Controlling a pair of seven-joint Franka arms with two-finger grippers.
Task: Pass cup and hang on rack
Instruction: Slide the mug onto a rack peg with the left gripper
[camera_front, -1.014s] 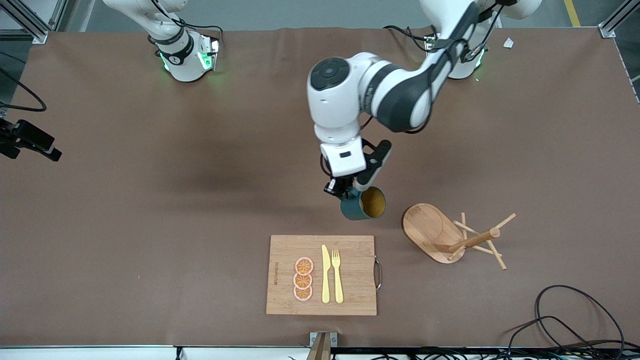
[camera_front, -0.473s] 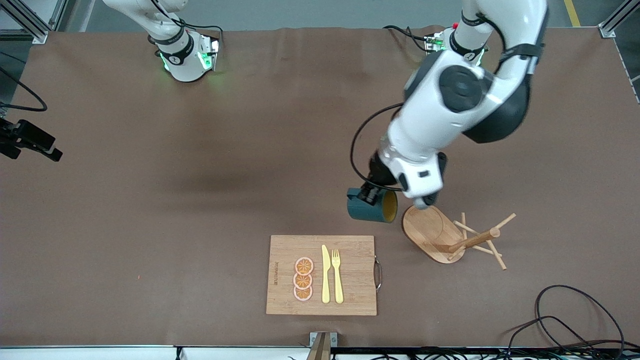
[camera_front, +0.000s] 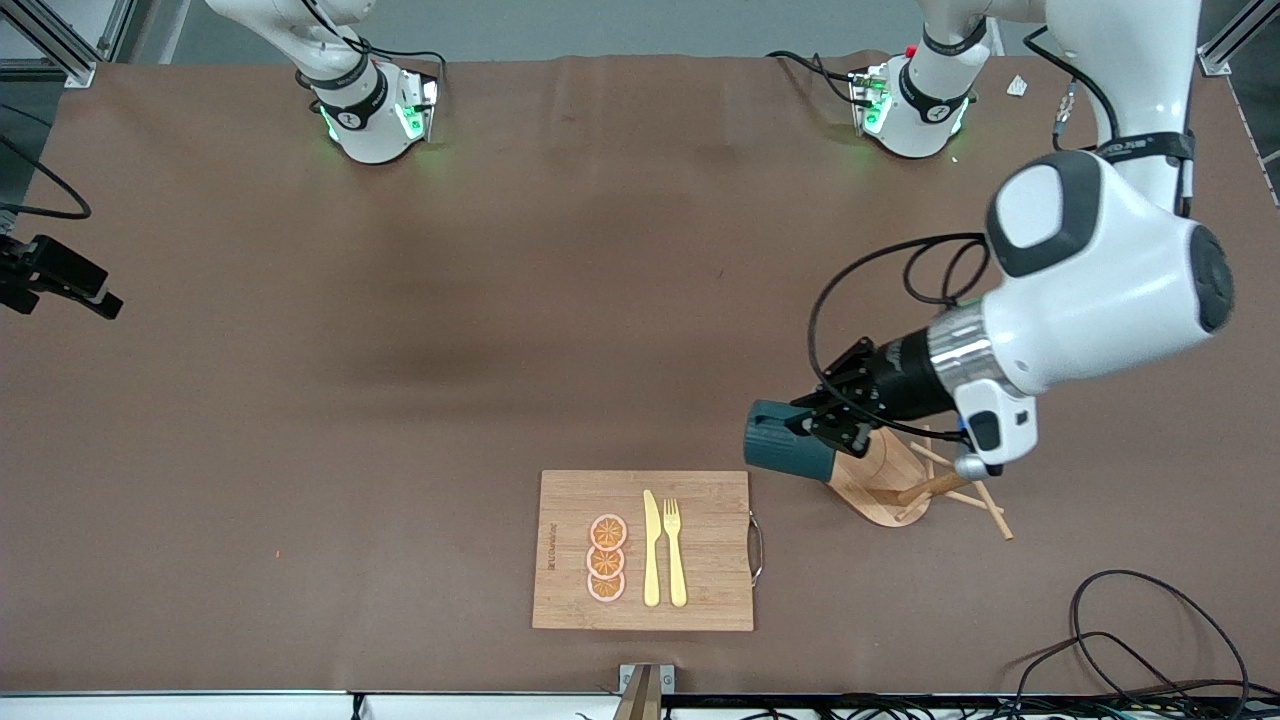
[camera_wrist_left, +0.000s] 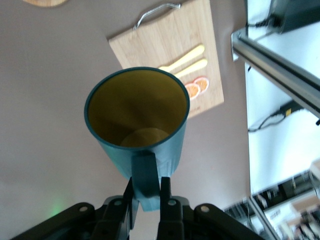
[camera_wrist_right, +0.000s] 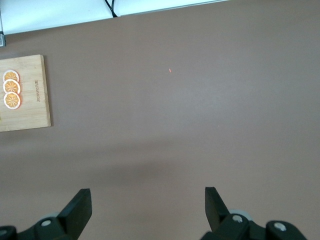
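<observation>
Left pincer (camera_front: 822, 428) clamping cup (camera_front: 790, 452) handle, beside rack (camera_front: 880, 478) base

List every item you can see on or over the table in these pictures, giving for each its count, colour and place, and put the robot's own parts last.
cup: one, dark teal outside, yellowish-brown inside; held on its side in the air over the rack's base.
rack: one, light wood; upright on the table, toward the left arm's end.
cutting board: one, bamboo with a metal handle; nearer to the front camera than the rack.
knife: one, yellow; on the board.
fork: one, yellow; beside the knife.
orange slices: three, orange; in a row on the board.
cables: black; by the table's front corner, left arm's end.
left tool: shut on the cup's handle.
right tool: open, over bare table; that arm waits.
</observation>
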